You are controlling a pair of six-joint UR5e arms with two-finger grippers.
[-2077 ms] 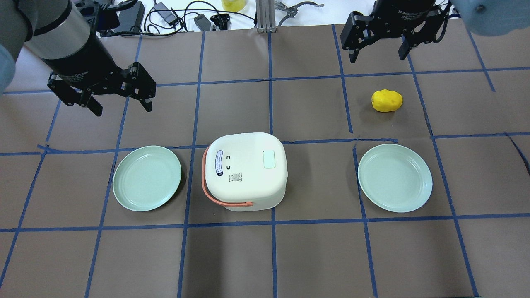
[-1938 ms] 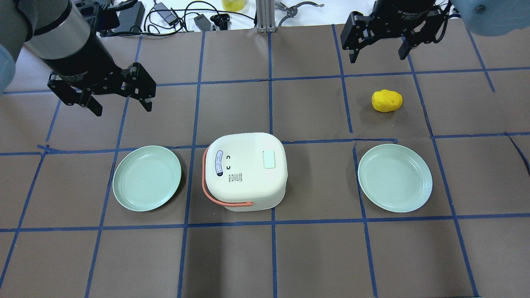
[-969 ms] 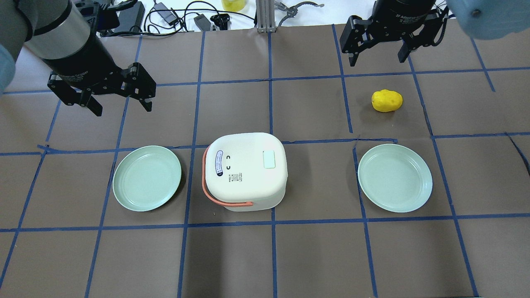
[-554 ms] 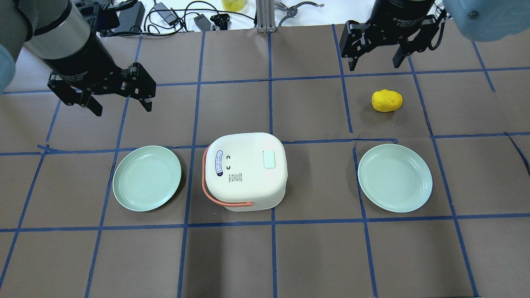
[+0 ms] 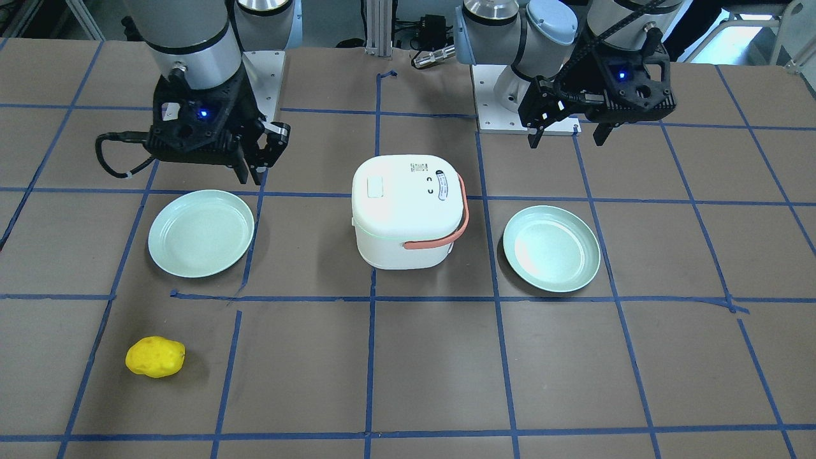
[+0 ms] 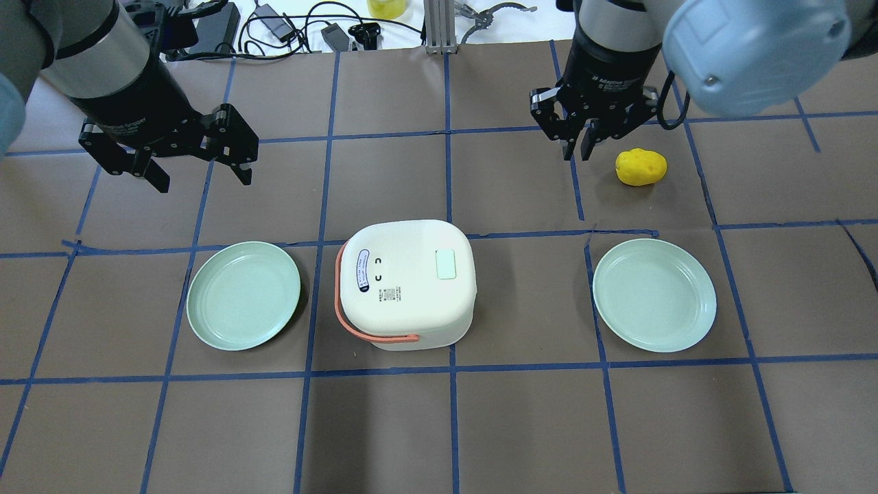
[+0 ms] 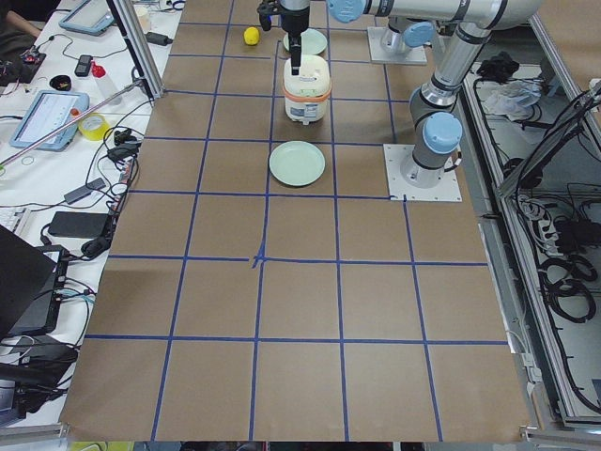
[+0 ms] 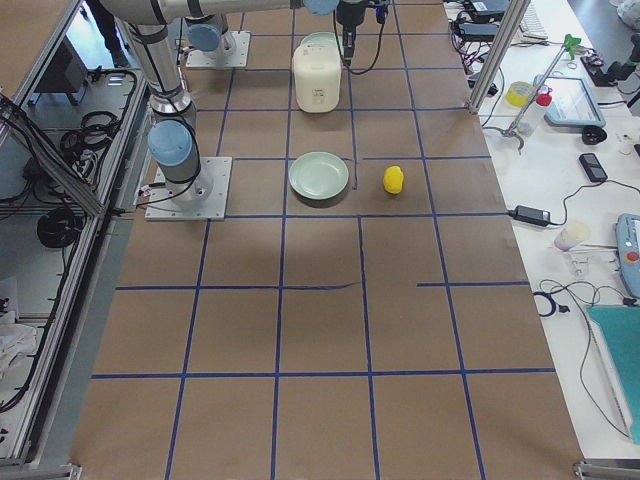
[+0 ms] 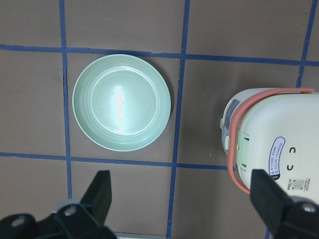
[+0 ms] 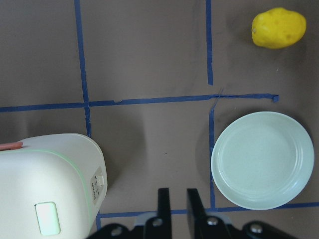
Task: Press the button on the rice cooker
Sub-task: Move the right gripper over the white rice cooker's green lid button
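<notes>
The white rice cooker (image 6: 405, 302) with an orange handle stands mid-table, lid shut. Its small pale greenish button (image 6: 446, 264) sits near the lid's right edge; it also shows in the front view (image 5: 374, 187) and the right wrist view (image 10: 48, 218). My right gripper (image 6: 578, 149) is closing and empty. It hovers behind and to the right of the cooker, apart from it; in the right wrist view its fingers (image 10: 163, 199) nearly touch. My left gripper (image 6: 204, 180) is open and empty, behind the left plate. The left wrist view shows the cooker (image 9: 279, 129), not the button.
Two pale green plates lie beside the cooker, one left (image 6: 243, 295) and one right (image 6: 654, 295). A yellow potato-like object (image 6: 641, 167) lies just right of my right gripper. Cables and tools lie beyond the table's far edge.
My right gripper has moved left and toward the cooker and has partly closed its fingers. The left arm, the cooker and the plates have not moved.
</notes>
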